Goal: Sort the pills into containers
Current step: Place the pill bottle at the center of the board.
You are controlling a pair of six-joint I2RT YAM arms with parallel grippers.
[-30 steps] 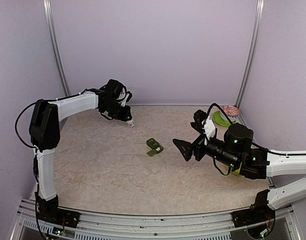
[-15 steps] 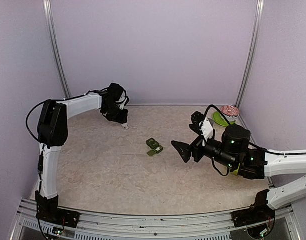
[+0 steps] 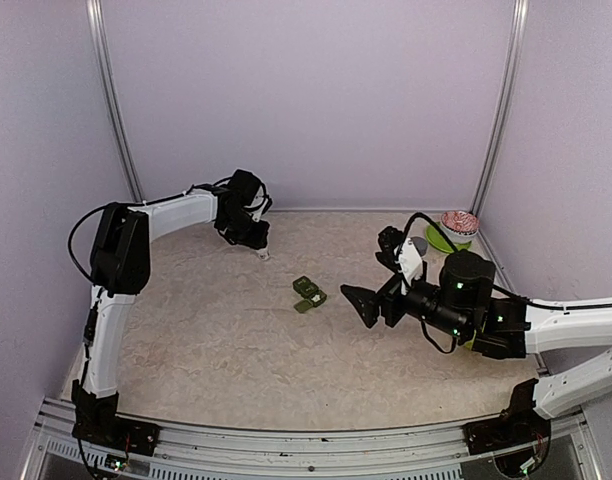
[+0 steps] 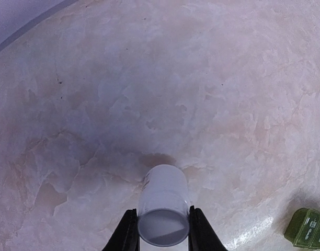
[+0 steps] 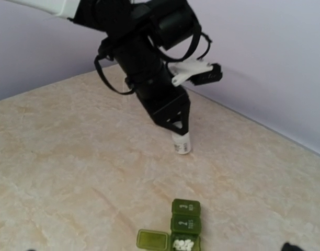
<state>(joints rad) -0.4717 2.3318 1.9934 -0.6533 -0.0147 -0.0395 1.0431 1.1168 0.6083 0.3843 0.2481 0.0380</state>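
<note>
between clamped left fingers (image 4: 126,233), white bottle (image 4: 163,201)

one bottle (image 4: 163,206), one pillbox (image 3: 308,293), one bowl (image 3: 459,221)

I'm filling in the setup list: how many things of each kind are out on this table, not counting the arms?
White pill bottle: 1
Green pill box: 1
Pink patterned bowl: 1
Green dish: 1
Grey round container: 1
Yellow-green object: 1
Total: 6
</note>
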